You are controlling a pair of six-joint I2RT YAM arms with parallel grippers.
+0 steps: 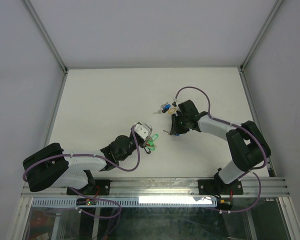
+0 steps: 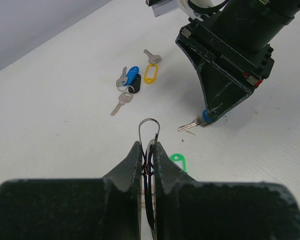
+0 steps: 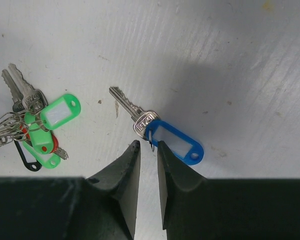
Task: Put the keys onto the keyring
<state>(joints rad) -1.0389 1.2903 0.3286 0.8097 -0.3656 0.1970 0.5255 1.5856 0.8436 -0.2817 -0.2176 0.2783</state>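
Note:
My left gripper is shut on the thin wire keyring, whose loop sticks out past its tips. The ring's bunch of green, red and black tagged keys hangs below it and shows at the left of the right wrist view. A key with a blue tag lies flat on the table. My right gripper stands over it, jaws narrowly open, with the key's small wire loop between the tips. More keys with blue and yellow tags lie farther back, near a plain silver key.
The white table is walled by grey panels on three sides. The two grippers are close together near the middle. The loose keys lie just behind the right gripper.

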